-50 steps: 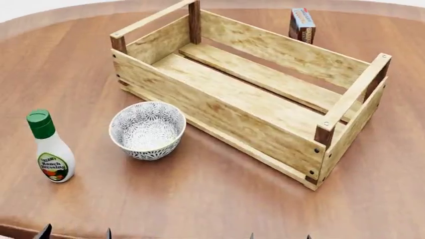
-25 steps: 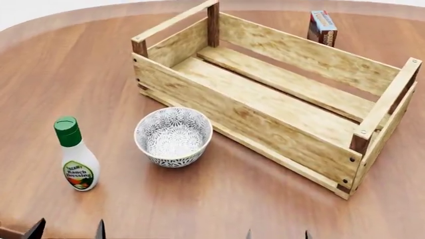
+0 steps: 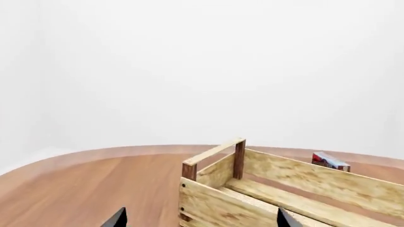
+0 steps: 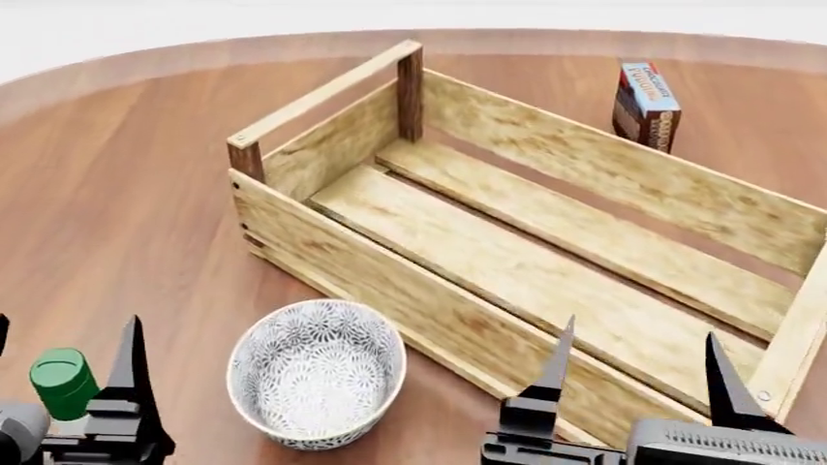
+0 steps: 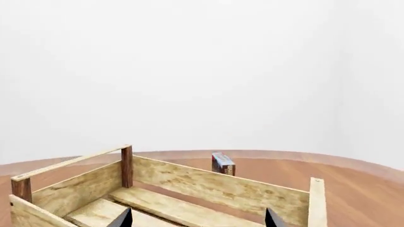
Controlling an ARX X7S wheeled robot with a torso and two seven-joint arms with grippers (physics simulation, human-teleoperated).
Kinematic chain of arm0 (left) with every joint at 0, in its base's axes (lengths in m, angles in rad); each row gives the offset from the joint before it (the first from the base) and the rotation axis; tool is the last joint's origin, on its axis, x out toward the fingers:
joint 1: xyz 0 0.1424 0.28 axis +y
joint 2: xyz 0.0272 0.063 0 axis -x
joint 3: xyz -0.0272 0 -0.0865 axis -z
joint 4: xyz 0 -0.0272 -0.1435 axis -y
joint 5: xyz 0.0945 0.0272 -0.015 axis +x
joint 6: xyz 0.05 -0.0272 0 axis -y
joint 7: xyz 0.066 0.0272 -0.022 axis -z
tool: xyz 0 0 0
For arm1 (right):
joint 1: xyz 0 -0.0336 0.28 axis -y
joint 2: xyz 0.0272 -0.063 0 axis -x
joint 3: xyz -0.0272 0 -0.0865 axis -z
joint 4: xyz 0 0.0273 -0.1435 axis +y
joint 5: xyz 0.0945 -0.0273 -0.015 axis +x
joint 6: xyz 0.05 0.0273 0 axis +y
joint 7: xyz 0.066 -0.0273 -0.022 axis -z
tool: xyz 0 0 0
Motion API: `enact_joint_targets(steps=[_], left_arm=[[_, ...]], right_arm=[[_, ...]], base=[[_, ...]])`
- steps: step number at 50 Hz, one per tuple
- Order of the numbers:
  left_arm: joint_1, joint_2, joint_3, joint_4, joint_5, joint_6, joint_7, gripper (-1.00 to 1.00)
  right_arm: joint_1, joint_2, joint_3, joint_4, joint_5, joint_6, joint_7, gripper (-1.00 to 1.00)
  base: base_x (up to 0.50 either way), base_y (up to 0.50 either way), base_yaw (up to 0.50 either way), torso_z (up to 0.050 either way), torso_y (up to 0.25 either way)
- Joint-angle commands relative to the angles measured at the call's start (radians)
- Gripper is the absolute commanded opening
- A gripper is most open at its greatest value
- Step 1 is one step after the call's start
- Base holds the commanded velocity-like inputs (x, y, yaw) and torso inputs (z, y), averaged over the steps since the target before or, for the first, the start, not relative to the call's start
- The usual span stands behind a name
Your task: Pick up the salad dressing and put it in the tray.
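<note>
Both claws (now higher) beside tray (image 4: pixel 387 291)

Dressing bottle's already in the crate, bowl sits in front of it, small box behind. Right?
Not quite. The head view shows the crate empty; the dressing bottle stands on the table beside the left hand. The bowl in front and the small box behind are right.
</note>
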Motion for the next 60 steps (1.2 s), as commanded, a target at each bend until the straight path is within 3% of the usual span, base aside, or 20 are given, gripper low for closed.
enact_joint_targets(steps=[1,20,31,60], left_arm=[[-0.008,-0.019,-0.008,0.062,-0.026,-0.035,-0.015,1.00],[-0.008,-0.033,-0.001,0.054,-0.035,-0.016,-0.032,1.00],[-0.002,-0.042,0.010,0.053,-0.034,-0.002,-0.039,1.00],[-0.016,-0.058,0.017,0.016,-0.049,0.021,-0.050,1.00]], right_arm=[[0.019,0.019,0.019,-0.110,0.017,0.082,0.025,1.00],[0.027,0.024,0.029,-0.101,0.044,0.083,0.052,1.00],[-0.010,0.015,0.042,-0.062,0.061,-0.039,0.036,1.00],[-0.008,0.030,0.014,-0.038,0.068,-0.080,0.038,1.00]], base=[[0.50,0.00,0.00,0.000,0.000],[0.50,0.00,0.00,0.000,0.001],[0.18,0.00,0.00,0.000,0.000],[0.00,0.00,0.50,0.000,0.000]])
